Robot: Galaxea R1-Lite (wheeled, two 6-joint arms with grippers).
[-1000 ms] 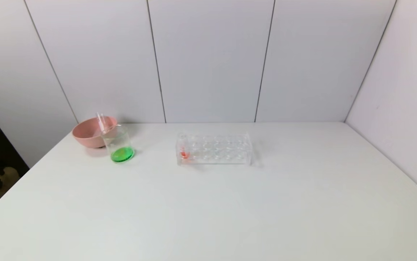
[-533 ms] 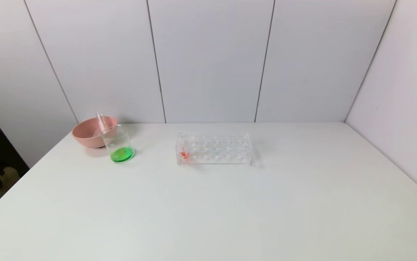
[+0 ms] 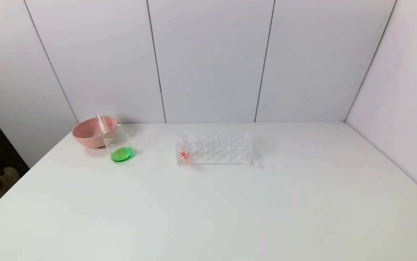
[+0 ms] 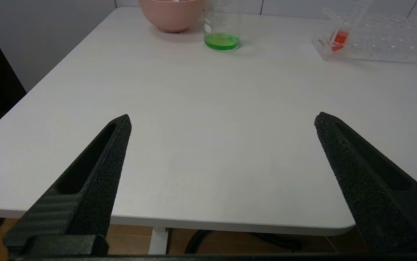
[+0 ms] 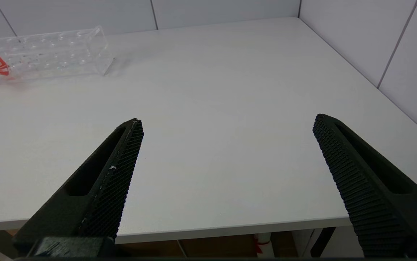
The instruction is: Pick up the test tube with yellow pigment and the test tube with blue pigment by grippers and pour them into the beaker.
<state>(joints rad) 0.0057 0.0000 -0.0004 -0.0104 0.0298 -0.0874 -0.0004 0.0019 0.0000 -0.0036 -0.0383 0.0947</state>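
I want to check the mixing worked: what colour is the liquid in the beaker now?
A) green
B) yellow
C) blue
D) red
A: the beaker, standing in front of the pink bowl, holds a shallow layer of bright green liquid; the only red liquid is in a tube in the clear rack.

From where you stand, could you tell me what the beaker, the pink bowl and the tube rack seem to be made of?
The beaker: clear glass by the look, glossy, with printed white graduations and green liquid showing through.
The pink bowl: probably plastic, opaque and matte; ceramic cannot be ruled out.
The tube rack: transparent hard plastic, likely acrylic, with flat walls and sharp edges.
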